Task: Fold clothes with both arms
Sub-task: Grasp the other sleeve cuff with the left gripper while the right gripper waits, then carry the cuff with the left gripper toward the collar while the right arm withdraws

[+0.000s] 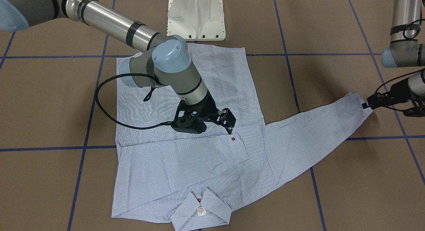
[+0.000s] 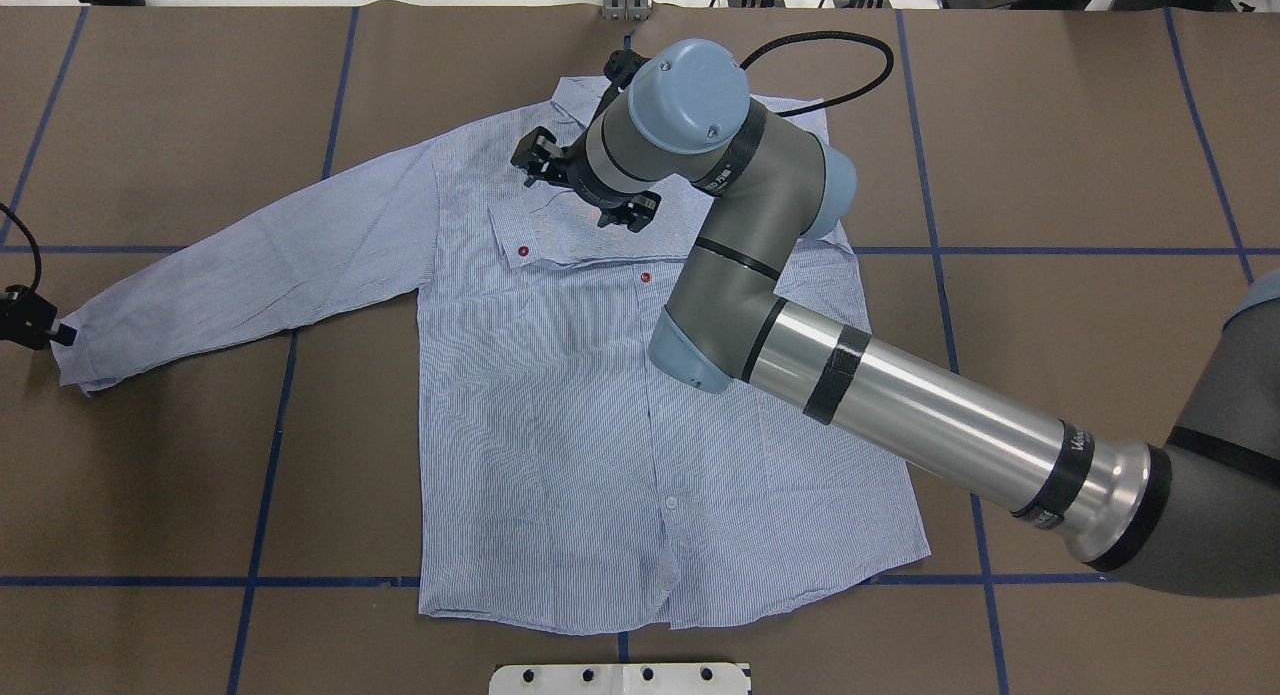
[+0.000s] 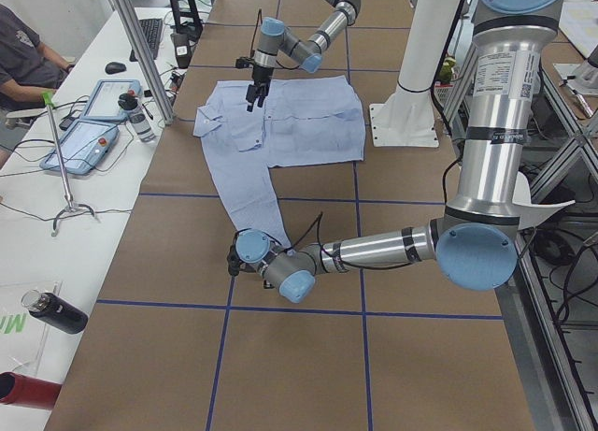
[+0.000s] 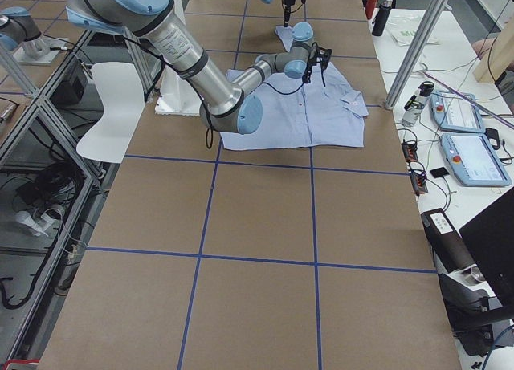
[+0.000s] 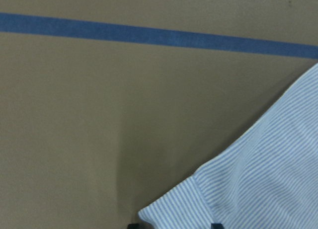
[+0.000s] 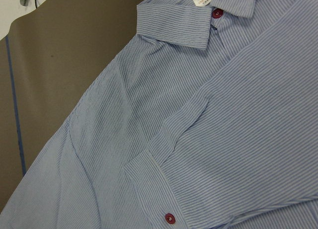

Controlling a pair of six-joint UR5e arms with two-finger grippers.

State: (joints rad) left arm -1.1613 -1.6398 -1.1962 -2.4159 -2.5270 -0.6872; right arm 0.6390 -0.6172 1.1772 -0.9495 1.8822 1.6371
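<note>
The light blue striped shirt [image 2: 560, 425] lies flat, front up, with its collar [image 1: 201, 207] at the table's far side from me. One sleeve [image 1: 172, 158] is folded across the chest, and its cuff shows a red button [image 1: 233, 138]. The other sleeve [image 2: 250, 265] stretches out sideways. My left gripper [image 1: 365, 105] is low at that sleeve's cuff [image 5: 208, 204] and is half open, closing at its edge. My right gripper [image 1: 215, 126] is open and empty, hovering just above the chest beside the folded cuff. It also shows in the overhead view [image 2: 580, 187].
The white pedestal base [image 1: 196, 15] stands at the shirt's hem side. Blue tape lines [image 1: 83, 148] cross the brown table. In the left side view, a side bench holds tablets [image 3: 84, 141] and a black bottle [image 3: 56, 309], and a person [image 3: 23, 57] sits there.
</note>
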